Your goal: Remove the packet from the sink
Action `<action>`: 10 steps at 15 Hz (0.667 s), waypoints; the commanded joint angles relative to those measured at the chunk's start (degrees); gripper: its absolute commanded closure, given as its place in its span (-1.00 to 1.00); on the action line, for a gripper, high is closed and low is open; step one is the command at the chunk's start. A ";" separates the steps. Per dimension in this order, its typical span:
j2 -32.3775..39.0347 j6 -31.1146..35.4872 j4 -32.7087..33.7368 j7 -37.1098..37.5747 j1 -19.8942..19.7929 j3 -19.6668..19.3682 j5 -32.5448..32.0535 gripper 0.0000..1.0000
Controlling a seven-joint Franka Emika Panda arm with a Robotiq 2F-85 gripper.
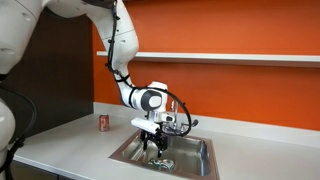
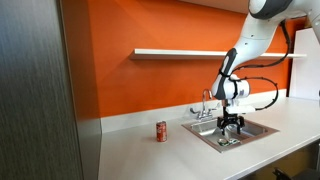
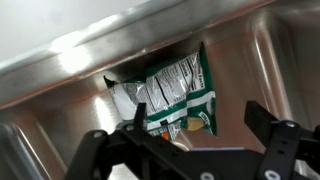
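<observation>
The green-and-white snack packet (image 3: 175,95) lies in the steel sink (image 3: 270,60) against its wall, midway between the back and front edges of the counter (image 2: 140,150). The gripper (image 3: 192,128) hovers over it, jaws spread, empty. A shallow pinch could slip off the slick foil; descending further risks scraping steel.

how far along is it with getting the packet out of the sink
Done: the gripper is down in the sink. In hand: it hangs open over the packet, which lies against the wall, not yet gripped. Left: grip, lift it out.
</observation>
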 commanded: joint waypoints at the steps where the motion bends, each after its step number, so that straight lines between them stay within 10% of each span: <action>1: 4.35 -0.19 3.64 -0.18 -1.86 1.40 0.00 -1.00; 10: 9.89 0.23 7.34 -0.13 -2.81 1.86 -0.05 -1.00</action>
